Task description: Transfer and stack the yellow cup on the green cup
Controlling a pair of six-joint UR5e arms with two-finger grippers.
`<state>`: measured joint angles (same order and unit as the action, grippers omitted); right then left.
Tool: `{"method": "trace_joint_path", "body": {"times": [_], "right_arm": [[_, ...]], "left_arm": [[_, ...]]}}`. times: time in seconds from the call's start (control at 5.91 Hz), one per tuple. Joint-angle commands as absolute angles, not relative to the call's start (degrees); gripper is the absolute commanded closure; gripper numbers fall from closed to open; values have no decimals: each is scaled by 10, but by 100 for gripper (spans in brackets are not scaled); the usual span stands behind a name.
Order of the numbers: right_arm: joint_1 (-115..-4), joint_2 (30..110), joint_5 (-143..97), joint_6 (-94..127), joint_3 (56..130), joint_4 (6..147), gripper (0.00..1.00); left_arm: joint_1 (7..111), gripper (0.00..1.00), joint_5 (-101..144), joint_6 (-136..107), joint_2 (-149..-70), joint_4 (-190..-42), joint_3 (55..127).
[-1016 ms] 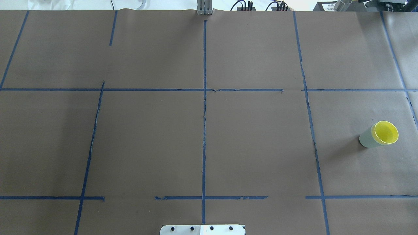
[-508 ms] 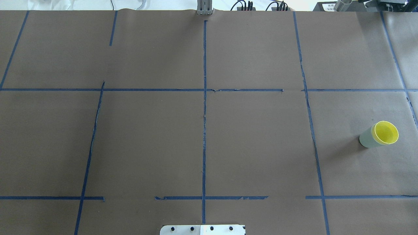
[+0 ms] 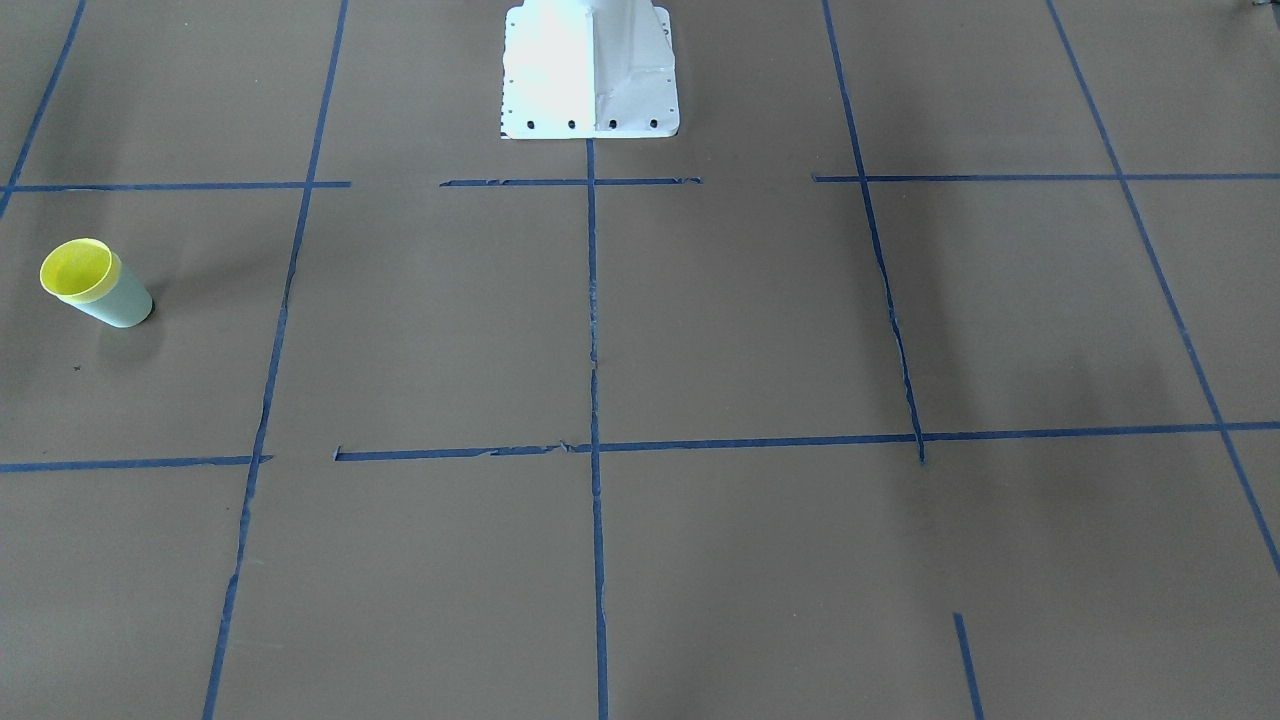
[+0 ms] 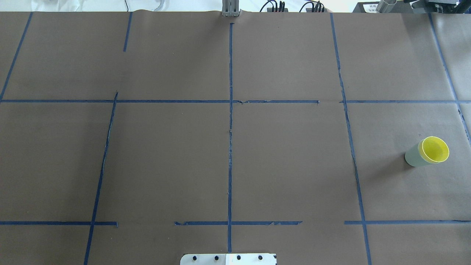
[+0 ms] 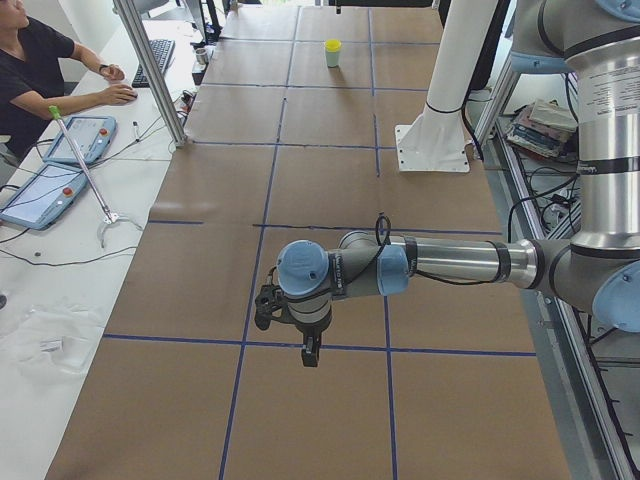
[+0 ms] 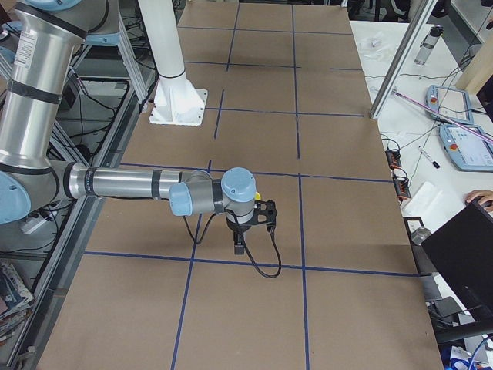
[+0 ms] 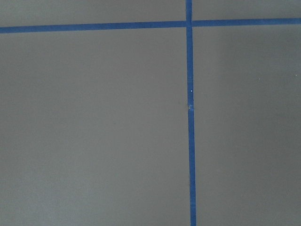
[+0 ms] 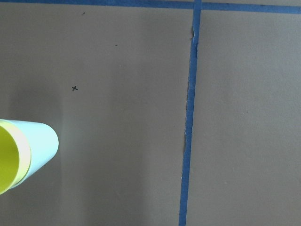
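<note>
We begin at the left gripper (image 5: pixel 311 356), which hangs fingers-down from the near arm in the exterior left view, above the brown paper of the table (image 4: pixel 287 162) and close to a crossing of blue tape lines (image 4: pixel 230 147). It shows in that side view only, so we cannot tell whether its fingers are spread or pressed together. Its wrist camera looks straight down on bare paper and one tape crossing, with no fingers in the picture. The right gripper (image 6: pixel 238 248) likewise hangs fingers-down from the near arm in the exterior right view, a black cable looping under it. We cannot tell its state either, for no other view shows it. Its wrist camera catches the two cups at the lower left edge, with a small x mark (image 8: pixel 74 88) on the paper near them. Neither gripper touches a cup. The yellow cup (image 4: pixel 436 150) sits nested inside the green cup (image 4: pixel 413 157), its rim standing just above the green one's rim. The pair stands upright on the table's far right part in the overhead view, between the two rightmost long tape lines. The white robot base (image 3: pixel 590 70) stands at the middle of the table's near edge. At a side desk in the exterior left view a person (image 5: pixel 40 70) sits with a hand on a mouse, tablets (image 5: pixel 40 195) beside them.
</note>
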<state>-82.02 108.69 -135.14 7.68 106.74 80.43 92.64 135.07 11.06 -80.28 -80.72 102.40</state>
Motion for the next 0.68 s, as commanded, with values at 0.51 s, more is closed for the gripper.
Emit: {"method": "trace_joint_path", "body": {"times": [0.51], "right_arm": [[-848,1107,-1353,-9,1161,929,0]], "left_arm": [[894,0,1356,105,-797,-807,1037]]}}
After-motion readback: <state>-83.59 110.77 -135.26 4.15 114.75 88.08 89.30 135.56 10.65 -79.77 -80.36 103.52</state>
